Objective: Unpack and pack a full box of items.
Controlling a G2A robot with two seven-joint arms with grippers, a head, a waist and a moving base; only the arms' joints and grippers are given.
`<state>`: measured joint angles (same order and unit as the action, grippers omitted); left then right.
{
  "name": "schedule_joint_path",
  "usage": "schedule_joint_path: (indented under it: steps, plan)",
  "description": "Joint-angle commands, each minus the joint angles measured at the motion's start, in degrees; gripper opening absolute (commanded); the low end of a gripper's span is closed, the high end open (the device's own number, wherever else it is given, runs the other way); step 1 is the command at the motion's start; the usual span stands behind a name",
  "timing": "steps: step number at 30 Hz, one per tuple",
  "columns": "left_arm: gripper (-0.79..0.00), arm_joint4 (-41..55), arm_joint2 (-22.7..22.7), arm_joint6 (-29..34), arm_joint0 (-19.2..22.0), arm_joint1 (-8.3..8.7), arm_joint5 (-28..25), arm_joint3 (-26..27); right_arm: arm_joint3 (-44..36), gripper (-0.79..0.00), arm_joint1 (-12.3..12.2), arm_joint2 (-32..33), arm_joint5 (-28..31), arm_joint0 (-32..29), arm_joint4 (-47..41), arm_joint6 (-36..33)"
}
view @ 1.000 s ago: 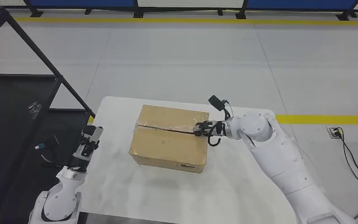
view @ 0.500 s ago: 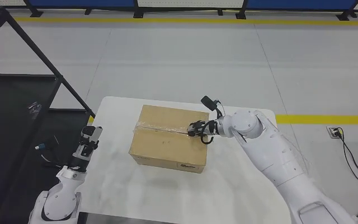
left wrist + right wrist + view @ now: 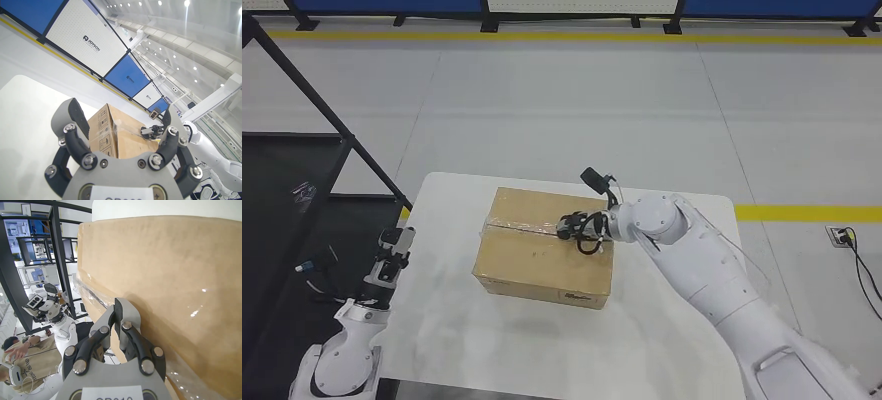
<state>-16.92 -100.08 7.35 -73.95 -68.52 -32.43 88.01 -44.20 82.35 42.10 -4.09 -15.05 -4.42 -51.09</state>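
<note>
**Working the tape seam on a sealed carton**

Judging by the pose, 2 risks stand out. The right gripper (image 3: 115, 308), fingers pressed together with its tips on the clear tape (image 3: 88, 291), could skid off the seam. It could also shove the unbraced cardboard box (image 3: 542, 262) across the worktop (image 3: 662, 330). Nearest the robot, the left gripper (image 3: 121, 106) hangs spread at the worktop's left edge, well apart from the box. Farther out, the box sits mid-worktop, flaps closed, with the right gripper on top at its seam.
</note>
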Motion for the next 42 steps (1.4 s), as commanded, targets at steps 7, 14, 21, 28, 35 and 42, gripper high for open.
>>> schedule_joint_path:
  steps: [7, 14, 21, 28, 35, 42]
  plan:
    - [0.000, 0.7, -0.5, 0.2, 0.1, 0.22, -0.2, -0.5, 4.0, -0.785, 2.8, -2.5, 1.0, 2.3, -1.1, -0.2]
    - [0.000, 1.5, -1.0, 0.5, 0.1, 0.42, -0.5, -1.1, 7.3, -0.785, 5.7, -4.3, 2.2, 3.5, -2.9, 1.3]
    - [0.000, 2.3, -1.4, 0.5, -0.1, 0.58, -0.8, -1.8, 11.3, -0.785, 9.1, -5.6, 3.2, 4.9, -5.6, 3.8]
    - [0.000, 3.3, -1.9, 0.3, -0.5, 0.73, -1.4, -2.4, 15.1, -0.785, 12.7, -7.2, 3.7, 6.3, -6.6, 6.8]
    - [0.000, 4.1, -2.3, 0.2, -1.1, 0.85, -1.8, -2.7, 18.4, -0.785, 16.4, -8.6, 3.7, 7.4, -6.9, 10.0]
    - [0.000, 5.1, -2.9, 0.2, -2.2, 0.98, -2.2, -2.6, 21.8, -0.785, 20.0, -9.1, 4.8, 8.3, -7.9, 14.1]
